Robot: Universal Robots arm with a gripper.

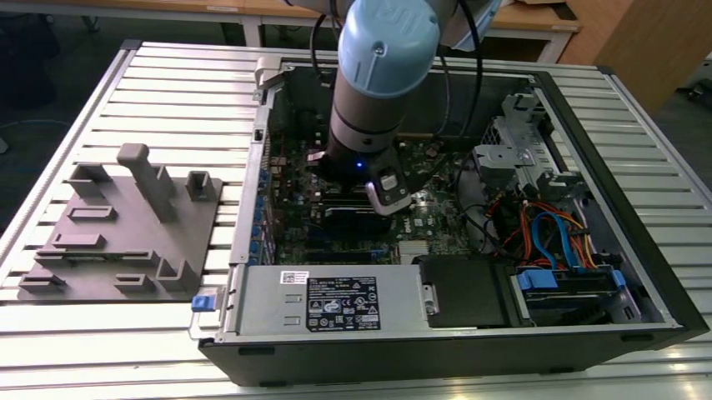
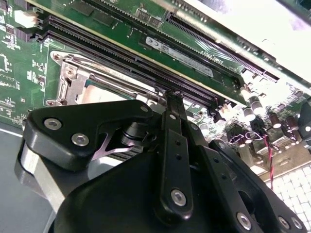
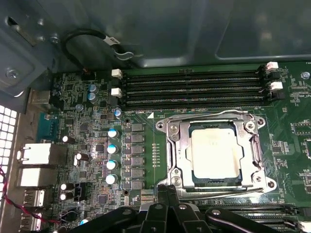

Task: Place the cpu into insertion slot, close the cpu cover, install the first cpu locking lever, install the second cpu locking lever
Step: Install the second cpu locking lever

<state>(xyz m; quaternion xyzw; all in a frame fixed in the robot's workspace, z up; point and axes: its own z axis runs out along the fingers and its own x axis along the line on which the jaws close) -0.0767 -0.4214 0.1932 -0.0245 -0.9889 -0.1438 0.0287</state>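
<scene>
**Arm low over the board, chip seated under its frame**

In the second wrist view the gripper (image 2: 170, 104) has its black fingers (image 2: 174, 145) drawn together to a narrow tip with nothing between them, hovering just above the edge of the socket area. In the first wrist view the same finger linkages rise from the lower edge of the frame, their tips just below the socket.

The cpu (image 3: 215, 152), a dull silver square, lies flat in the insertion slot (image 3: 193, 180) at right of centre in that frame. The cpu cover (image 3: 177, 145), a grey metal frame with a square cut-out, lies down around the chip, leaving its top showing. A thin wire lever (image 3: 214, 114) runs along the upper side of the frame.

Above the socket, four long black memory slots (image 3: 194, 87) run across the green motherboard (image 3: 146, 126).

In the exterior view the arm (image 1: 373, 92) reaches down into the open computer case (image 1: 468, 333) at mid-frame. A grey fixture tray (image 1: 122, 225) sits on the slatted table (image 1: 623, 92) at the frame's left.
</scene>
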